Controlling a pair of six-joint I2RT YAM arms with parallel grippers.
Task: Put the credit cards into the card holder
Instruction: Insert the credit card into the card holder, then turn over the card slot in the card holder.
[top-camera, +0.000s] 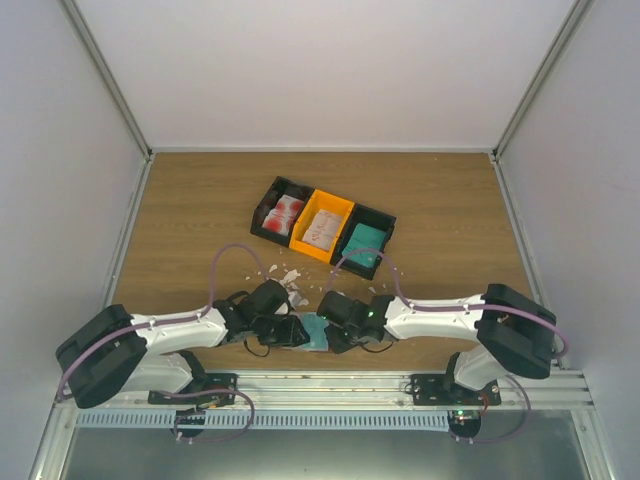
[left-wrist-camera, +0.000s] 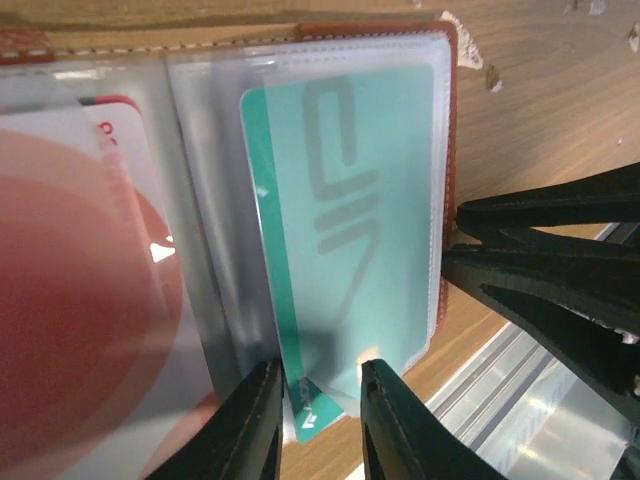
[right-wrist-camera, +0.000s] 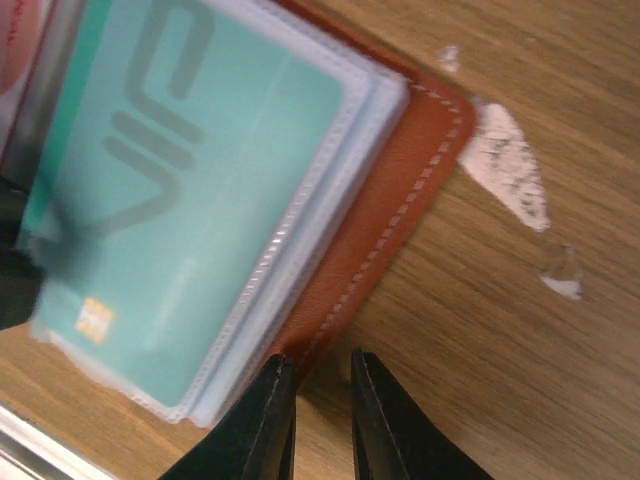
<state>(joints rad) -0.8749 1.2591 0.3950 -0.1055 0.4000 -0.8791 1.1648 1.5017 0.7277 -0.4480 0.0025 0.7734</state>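
Left wrist view shows the brown leather bifold card holder (left-wrist-camera: 449, 150) lying open on the wooden table (top-camera: 200, 200), near its front edge between both arms. A teal green plastic card (left-wrist-camera: 350, 200) sits partly inside a clear pocket, and a white card with a red blotch (left-wrist-camera: 80, 300) fills the neighbouring pocket. The left gripper (left-wrist-camera: 322, 420) stands narrowly parted around the teal card's protruding corner; whether it pinches it I cannot tell. The right gripper (right-wrist-camera: 320, 420), slightly apart and holding nothing, hovers just beside the holder's edge. White crumbled scraps (right-wrist-camera: 505, 160) lie nearby. Farther back sit three joined card trays, black (top-camera: 262, 215), orange (top-camera: 330, 197) and black (top-camera: 388, 222).
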